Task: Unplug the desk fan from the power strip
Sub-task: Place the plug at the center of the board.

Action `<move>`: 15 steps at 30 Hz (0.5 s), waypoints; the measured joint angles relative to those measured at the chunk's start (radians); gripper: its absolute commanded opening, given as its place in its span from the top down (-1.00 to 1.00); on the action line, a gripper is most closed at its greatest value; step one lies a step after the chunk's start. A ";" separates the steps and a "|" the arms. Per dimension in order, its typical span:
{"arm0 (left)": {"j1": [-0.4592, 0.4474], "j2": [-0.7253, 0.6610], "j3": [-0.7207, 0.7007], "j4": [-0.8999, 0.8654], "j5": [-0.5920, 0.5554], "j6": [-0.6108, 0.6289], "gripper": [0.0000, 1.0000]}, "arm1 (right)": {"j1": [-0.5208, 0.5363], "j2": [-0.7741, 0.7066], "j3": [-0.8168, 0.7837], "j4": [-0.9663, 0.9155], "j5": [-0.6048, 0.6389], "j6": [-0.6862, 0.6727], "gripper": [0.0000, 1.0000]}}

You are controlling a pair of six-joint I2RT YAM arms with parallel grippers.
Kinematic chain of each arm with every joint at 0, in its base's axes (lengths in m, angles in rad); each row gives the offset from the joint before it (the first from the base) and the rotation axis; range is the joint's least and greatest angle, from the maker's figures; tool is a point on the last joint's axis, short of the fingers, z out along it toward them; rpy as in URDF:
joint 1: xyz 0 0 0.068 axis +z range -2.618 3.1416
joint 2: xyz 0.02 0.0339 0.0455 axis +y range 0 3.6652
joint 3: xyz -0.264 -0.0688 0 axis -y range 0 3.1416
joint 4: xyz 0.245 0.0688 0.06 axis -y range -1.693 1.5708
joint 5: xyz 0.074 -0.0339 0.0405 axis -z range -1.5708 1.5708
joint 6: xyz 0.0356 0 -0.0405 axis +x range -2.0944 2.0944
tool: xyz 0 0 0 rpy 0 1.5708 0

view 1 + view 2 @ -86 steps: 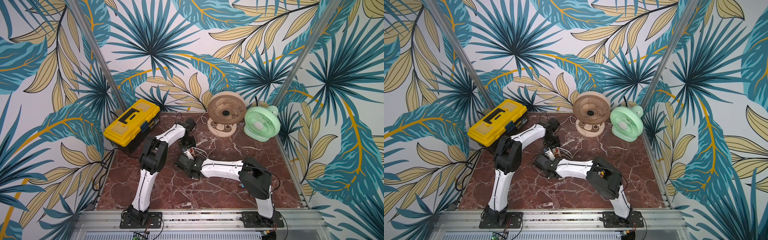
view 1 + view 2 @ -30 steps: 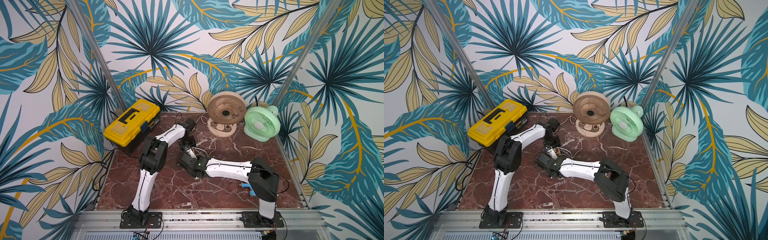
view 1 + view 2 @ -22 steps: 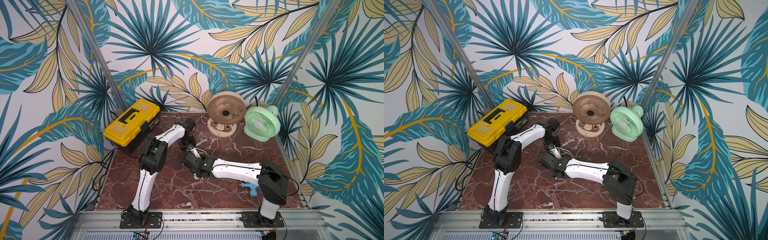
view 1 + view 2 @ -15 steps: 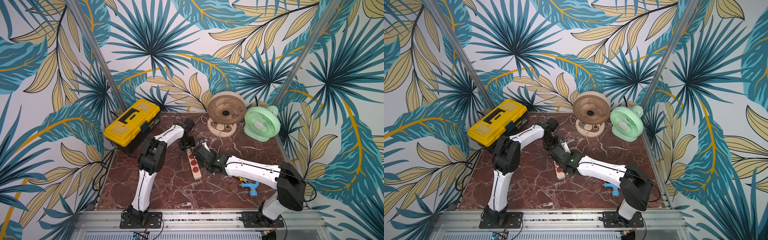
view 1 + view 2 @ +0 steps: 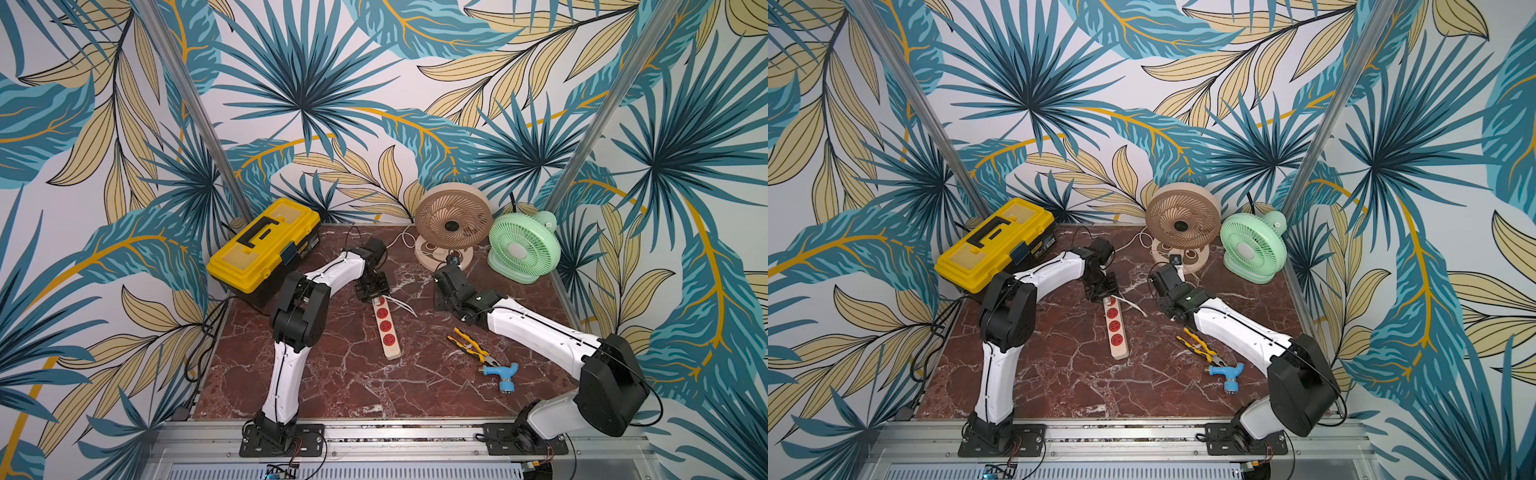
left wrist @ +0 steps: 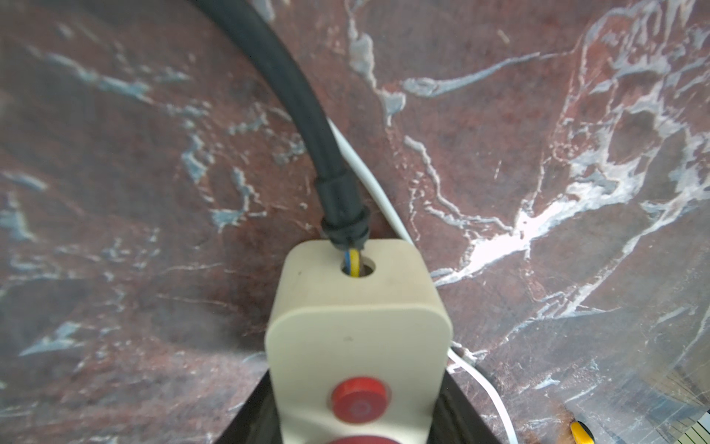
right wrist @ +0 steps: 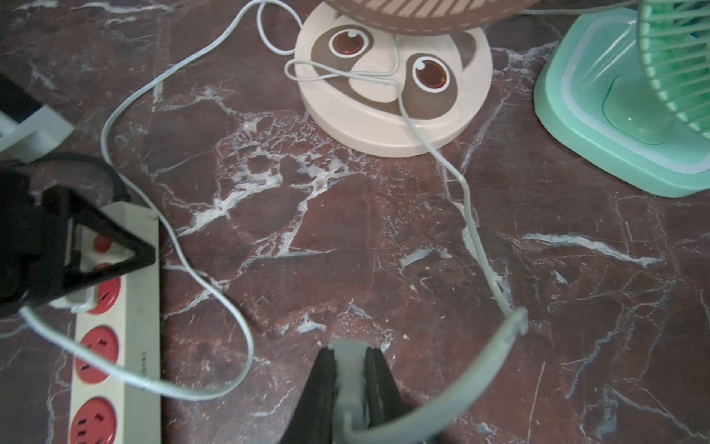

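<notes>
The power strip [image 5: 385, 332] lies on the bench [image 5: 340, 386] at the middle of both top views. Its long axis runs from the left pincer [image 5: 371, 291] down toward the lower edge of the frame, leaning a little to the right. That pincer is clamped on the strip's upper, cord end. The right pincer [image 5: 449, 266] stands well apart to the right of it, near the foot of the beige fan [image 5: 453, 220], pinched narrow on the plug [image 7: 347, 351]. So the plug is clear of the sockets and the unplugging looks done. What is left, I judge, turns on that gap: the left arm is the one on the strip, and the right need only take the plug off to the right or let it go. The right wrist view shows what the top views do not: the grey plug between the black fingers [image 7: 322, 384], and the white cable [image 7: 513, 325] running from it toward the fan's base, a loop lying across the strip. Both wrist views show the black cord [image 6: 299, 103] entering the strip's end.
</notes>
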 measured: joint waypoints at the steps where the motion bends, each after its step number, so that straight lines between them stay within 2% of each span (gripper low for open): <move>1: 0.000 -0.002 -0.002 0.002 0.000 0.000 1.00 | -0.025 0.018 0.011 0.002 -0.010 -0.002 1.00; 8: 0.000 -0.007 -0.012 0.012 0.000 0.002 1.00 | -0.164 0.211 0.116 0.022 -0.050 -0.024 1.00; 15: 0.000 -0.007 -0.012 0.013 0.000 0.002 1.00 | -0.172 0.419 0.344 0.016 -0.135 -0.066 1.00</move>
